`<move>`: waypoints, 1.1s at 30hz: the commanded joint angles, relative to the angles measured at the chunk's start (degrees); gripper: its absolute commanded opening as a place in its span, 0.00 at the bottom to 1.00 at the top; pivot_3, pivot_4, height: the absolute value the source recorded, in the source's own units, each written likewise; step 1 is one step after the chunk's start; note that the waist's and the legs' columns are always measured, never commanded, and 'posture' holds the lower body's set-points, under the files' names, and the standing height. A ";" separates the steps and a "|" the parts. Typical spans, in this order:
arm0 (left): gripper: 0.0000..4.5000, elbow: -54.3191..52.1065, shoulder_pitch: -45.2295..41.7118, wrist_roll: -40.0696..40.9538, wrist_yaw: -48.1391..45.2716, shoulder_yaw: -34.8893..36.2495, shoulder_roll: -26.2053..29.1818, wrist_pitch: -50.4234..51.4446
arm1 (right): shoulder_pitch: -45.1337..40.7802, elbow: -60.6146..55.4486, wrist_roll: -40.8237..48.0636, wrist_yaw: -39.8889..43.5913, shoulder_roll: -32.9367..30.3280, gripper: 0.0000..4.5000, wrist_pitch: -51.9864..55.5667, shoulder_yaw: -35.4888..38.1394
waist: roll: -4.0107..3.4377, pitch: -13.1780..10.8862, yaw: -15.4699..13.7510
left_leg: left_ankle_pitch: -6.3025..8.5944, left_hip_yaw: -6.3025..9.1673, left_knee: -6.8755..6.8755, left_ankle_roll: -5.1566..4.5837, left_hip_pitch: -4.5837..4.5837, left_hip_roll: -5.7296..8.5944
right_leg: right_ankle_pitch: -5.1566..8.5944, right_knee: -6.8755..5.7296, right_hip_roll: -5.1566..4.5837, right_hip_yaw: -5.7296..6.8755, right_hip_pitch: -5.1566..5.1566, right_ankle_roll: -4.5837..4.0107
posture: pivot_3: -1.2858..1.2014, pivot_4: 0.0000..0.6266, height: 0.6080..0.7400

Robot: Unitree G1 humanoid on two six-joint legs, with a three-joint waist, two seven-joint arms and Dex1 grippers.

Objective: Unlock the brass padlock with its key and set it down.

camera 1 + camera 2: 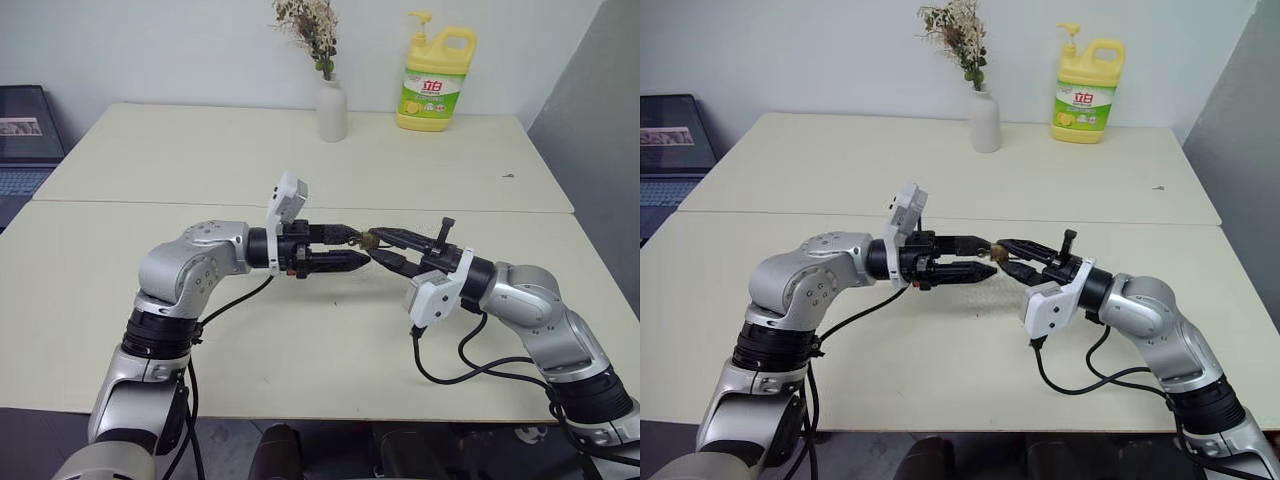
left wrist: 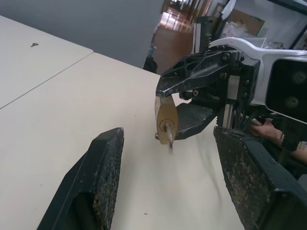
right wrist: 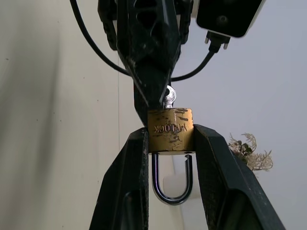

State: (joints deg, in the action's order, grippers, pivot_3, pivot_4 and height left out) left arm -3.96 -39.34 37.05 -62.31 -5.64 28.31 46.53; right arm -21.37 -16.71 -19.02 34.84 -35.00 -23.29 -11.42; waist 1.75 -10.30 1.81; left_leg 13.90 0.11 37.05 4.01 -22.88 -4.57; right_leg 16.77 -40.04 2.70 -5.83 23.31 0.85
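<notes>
Pale matte table (image 1: 300, 340), scuffed brass padlock (image 3: 170, 130) pinched by right gripper (image 3: 170, 143), key (image 3: 168, 97) inserted, left gripper (image 2: 168, 182) fingers apart, empty.

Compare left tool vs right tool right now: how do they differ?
The left tool stands open and holds nothing; the right tool is clamped on the small brass padlock with the silver shackle. The left tool points across toward the right one; the right tool points back at an angle. Both have two black fingers and hover level above the cream table.
</notes>
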 commanded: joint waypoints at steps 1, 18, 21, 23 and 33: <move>0.70 -0.76 -1.77 -0.34 0.54 0.14 -0.71 -1.39 | -0.79 -2.06 0.96 -0.55 0.10 0.21 -1.03 0.76 | 0.00 0.00 -0.01 | 0.00 0.00 0.00 0.00 0.00 0.00 | 0.00 0.00 0.00 0.00 0.00 0.00 | 0.52 0.24 1.00; 0.57 1.60 -2.88 -1.68 0.50 -0.12 -1.40 -2.94 | -0.15 -1.78 0.35 -0.56 -0.06 0.21 -1.71 0.49 | 0.00 0.00 0.02 | 0.00 0.00 0.00 0.00 0.01 0.00 | 0.00 -0.01 0.00 0.00 0.00 0.00 | 0.52 0.24 1.00; 0.37 1.76 -3.06 -1.84 0.65 -0.24 -1.89 -3.21 | -0.19 -1.76 0.35 -0.44 -0.04 0.21 -1.73 0.42 | 0.00 0.00 0.02 | 0.00 0.00 0.00 0.00 0.00 0.00 | 0.00 -0.01 0.00 0.00 0.00 0.00 | 0.52 0.24 1.00; 0.24 1.77 -3.08 -1.89 0.53 -0.28 -2.02 -3.29 | -0.23 -1.71 0.30 -0.43 -0.02 0.21 -1.69 0.41 | 0.00 0.00 0.03 | 0.00 0.00 0.00 0.00 0.01 0.00 | 0.00 -0.01 0.00 0.00 0.00 0.00 | 0.52 0.24 1.00; 0.04 1.53 -2.44 -2.61 -0.02 -0.87 -1.97 -4.35 | 0.90 -1.86 1.62 0.60 -0.27 0.21 0.41 0.54 | 0.00 0.00 0.02 | 0.00 0.00 0.00 0.00 0.01 0.00 | 0.00 -0.01 0.00 0.00 0.00 0.00 | 0.52 0.24 1.00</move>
State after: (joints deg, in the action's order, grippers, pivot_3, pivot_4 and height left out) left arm -1.65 -41.05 34.59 -62.17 -7.27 26.23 43.48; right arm -20.86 -16.24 -18.89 34.98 -35.02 -22.94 -11.40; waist 1.75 -10.30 1.83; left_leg 13.90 0.12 37.05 4.01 -22.87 -4.57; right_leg 16.77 -40.05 2.70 -5.82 23.31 0.85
